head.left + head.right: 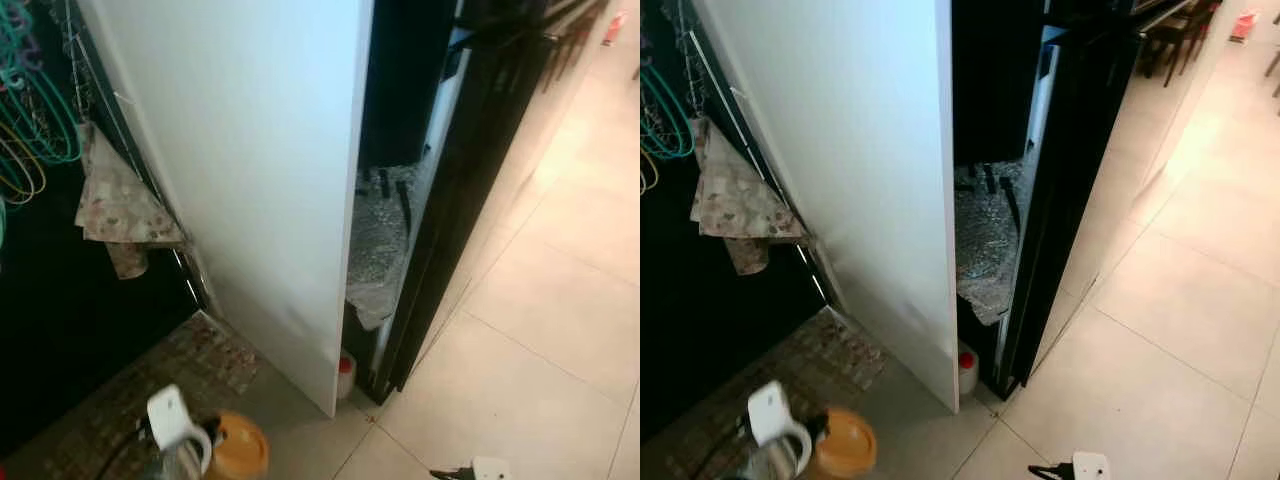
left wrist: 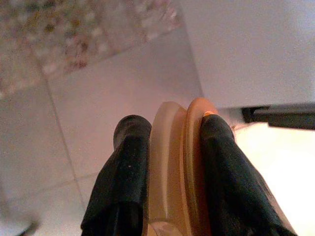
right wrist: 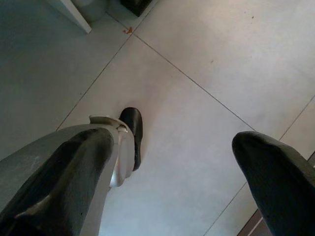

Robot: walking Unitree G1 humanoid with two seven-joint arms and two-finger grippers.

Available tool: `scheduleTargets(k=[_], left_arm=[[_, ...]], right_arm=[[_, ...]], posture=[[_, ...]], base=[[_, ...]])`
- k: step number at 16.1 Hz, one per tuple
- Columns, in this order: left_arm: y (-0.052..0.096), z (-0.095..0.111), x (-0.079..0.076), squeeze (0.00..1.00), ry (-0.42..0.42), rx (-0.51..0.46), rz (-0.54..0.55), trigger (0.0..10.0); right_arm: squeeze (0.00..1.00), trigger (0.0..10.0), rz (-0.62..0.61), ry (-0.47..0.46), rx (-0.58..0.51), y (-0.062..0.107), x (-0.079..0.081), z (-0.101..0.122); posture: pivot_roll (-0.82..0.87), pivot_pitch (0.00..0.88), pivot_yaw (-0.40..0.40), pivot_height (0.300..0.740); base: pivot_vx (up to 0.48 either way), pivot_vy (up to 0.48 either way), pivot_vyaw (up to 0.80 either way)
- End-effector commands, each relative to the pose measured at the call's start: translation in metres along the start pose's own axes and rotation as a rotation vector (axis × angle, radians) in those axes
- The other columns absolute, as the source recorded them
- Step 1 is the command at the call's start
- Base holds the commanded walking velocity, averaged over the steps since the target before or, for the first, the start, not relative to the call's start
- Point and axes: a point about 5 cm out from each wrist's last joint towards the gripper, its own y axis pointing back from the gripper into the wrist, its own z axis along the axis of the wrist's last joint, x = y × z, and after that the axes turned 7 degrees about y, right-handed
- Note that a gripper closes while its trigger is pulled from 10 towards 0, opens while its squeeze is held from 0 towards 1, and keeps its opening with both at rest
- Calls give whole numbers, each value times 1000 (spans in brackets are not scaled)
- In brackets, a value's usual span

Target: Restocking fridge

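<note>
Left end effector (image 2: 170,162) clamped across rigid, probably slippery orange lid (image 2: 178,162); right end effector (image 3: 172,172) wide open, empty.

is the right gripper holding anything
No, the right gripper is open, its fingers spread wide over bare floor tiles with nothing between them.

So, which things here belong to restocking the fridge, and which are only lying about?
For the job:
- orange container, gripped in the left hand
- right hand, open over the floor

Lying about:
- patterned cloth
- green hangers
- red-capped bottle
</note>
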Motion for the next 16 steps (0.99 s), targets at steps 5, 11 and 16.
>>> scheduleTargets(k=[5,11,16], left_arm=[[3,-7,24,0,33,6,69,10000],[8,-20,45,0,106,18,125,10000],[10,-24,52,0,90,33,133,10000]], right_arm=[[0,10000,2,41,23,0,-1,-2],[0,10000,-5,30,36,1,-1,-8],[0,10000,8,31,44,1,4,-10]], posture=[[-56,0,51,740],[-27,0,29,740],[-35,0,49,740]], base=[[0,0,0],[0,0,0],[0,0,-751]])
